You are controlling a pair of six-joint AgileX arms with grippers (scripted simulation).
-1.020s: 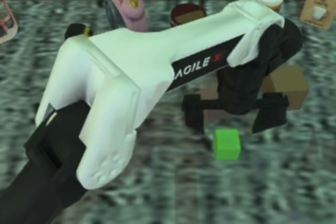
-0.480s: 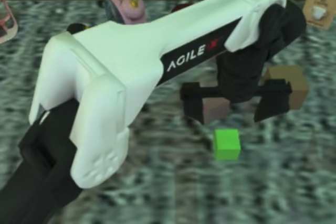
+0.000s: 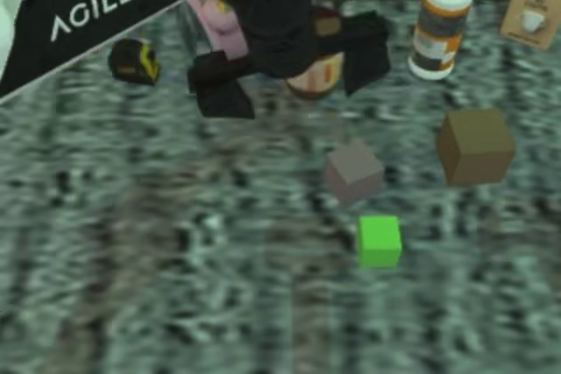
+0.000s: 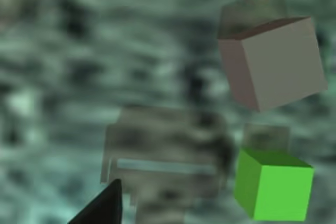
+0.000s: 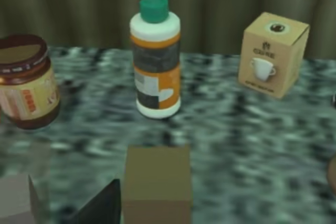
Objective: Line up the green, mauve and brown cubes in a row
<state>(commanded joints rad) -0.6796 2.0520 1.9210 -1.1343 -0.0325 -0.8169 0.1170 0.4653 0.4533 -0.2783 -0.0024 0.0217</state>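
Left gripper (image 3: 289,63) hangs open and empty at upper centre, clear of the mauve cube (image 3: 354,172), green cube (image 3: 379,242) just below it, brown cube (image 3: 475,145) right — no row yet.

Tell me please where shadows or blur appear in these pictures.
Top view: the left gripper looks smeared above the jar. Left wrist view: a boxy grey shadow lies beside the green cube; the table is soft. Right wrist view: the bottle is fairly crisp.
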